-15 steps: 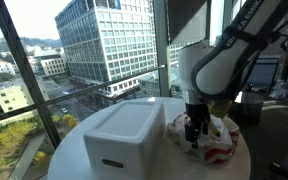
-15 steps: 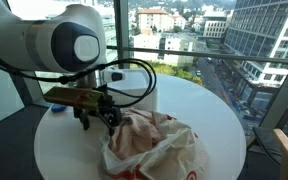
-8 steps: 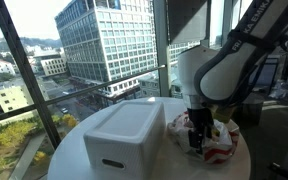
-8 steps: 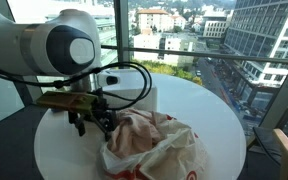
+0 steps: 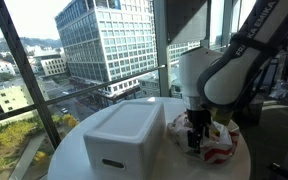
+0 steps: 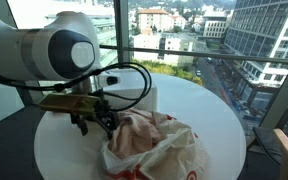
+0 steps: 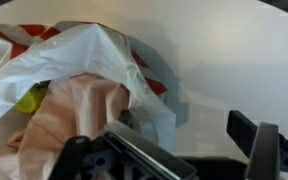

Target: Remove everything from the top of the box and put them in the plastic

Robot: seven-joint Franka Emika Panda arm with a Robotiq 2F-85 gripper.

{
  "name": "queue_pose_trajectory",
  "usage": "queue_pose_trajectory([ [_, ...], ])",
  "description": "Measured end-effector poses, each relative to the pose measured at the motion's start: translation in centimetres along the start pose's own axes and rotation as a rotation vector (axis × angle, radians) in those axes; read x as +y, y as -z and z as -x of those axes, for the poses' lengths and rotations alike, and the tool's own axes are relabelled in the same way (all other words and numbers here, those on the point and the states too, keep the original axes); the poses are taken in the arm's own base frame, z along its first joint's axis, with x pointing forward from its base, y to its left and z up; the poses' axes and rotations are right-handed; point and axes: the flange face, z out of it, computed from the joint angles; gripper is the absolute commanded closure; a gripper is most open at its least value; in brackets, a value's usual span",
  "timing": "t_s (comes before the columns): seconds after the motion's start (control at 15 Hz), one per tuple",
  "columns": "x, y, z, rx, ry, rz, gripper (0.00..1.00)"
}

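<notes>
The white box (image 5: 126, 138) stands on the round white table; its top is bare in this view. The white and red plastic bag (image 6: 154, 148) lies beside it, crumpled and open, with pinkish and yellow things inside in the wrist view (image 7: 79, 105). My gripper (image 6: 94, 122) hangs at the bag's edge nearest the box, fingers pointing down; it also shows in an exterior view (image 5: 196, 135). In the wrist view the gripper (image 7: 179, 135) has its jaws apart, with nothing held between them.
The round table (image 6: 199, 100) stands by tall windows with a city street far below. The table's edge runs close behind the bag. A dark chair and desk stand behind the arm (image 5: 269, 85).
The arm has shifted slightly, and the gripper has eased a little toward the bag's edge. The box and bag have not moved.
</notes>
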Motion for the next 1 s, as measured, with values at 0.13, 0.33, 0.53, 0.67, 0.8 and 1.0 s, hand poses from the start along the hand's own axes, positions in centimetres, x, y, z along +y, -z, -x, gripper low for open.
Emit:
queue_pose_trajectory([
  [0.13, -0.1, -0.3, -0.1, 0.020, 0.007, -0.003, 0.00],
  [0.33, -0.4, -0.9, -0.3, 0.061, 0.050, 0.008, 0.00],
  [0.53, -0.1, -1.6, -0.4, 0.083, 0.082, 0.021, 0.32],
  [0.67, 0.1, -1.8, -0.4, 0.092, 0.093, 0.026, 0.50],
  [0.8, 0.2, -1.8, -0.5, 0.105, 0.100, 0.027, 0.64],
  [1.0, 0.3, -1.8, -0.5, 0.118, 0.099, 0.025, 0.86],
])
